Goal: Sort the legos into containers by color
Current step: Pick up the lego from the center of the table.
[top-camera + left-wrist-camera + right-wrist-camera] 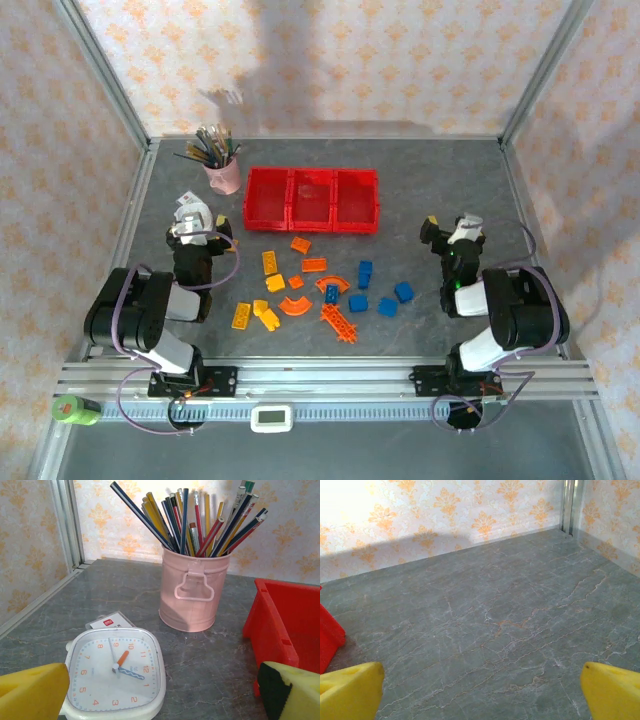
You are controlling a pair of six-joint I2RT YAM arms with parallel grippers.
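Left jaws first: wide apart, nothing between them, the yellow pads (30, 690) sitting at the two bottom corners of the wrist view. Right jaws, same story: spread to the full and holding nothing, with bare grey stone between their pads (350, 690).

Out from the left jaws, a white square clock (115, 672) lies face-up just ahead, with a pink cup (192, 592) crammed with pencils (190, 520) standing behind it. Neither belongs to this job, so that arm looks parked rather than aimed.

From above, both arms are folded back, one at each side of the frame, leaving the middle open. That reads as a starting pose.

And there is the work: the legos (314, 265) lie scattered in the centre of the overhead frame. Yellow ones sit toward the left of the cluster, orange arches and lattice in the middle, and blue toward the right. They lie near the containers (310, 226) but apart from them. The three red bins run in a row above the cluster, and I see only red floors inside them, so I judge nothing sorted yet.

The surface (510, 605) is dark grey marbled stone. Pale wallpaper with orange motifs (445, 505) closes it in, with metal posts (65, 525) at the corners.
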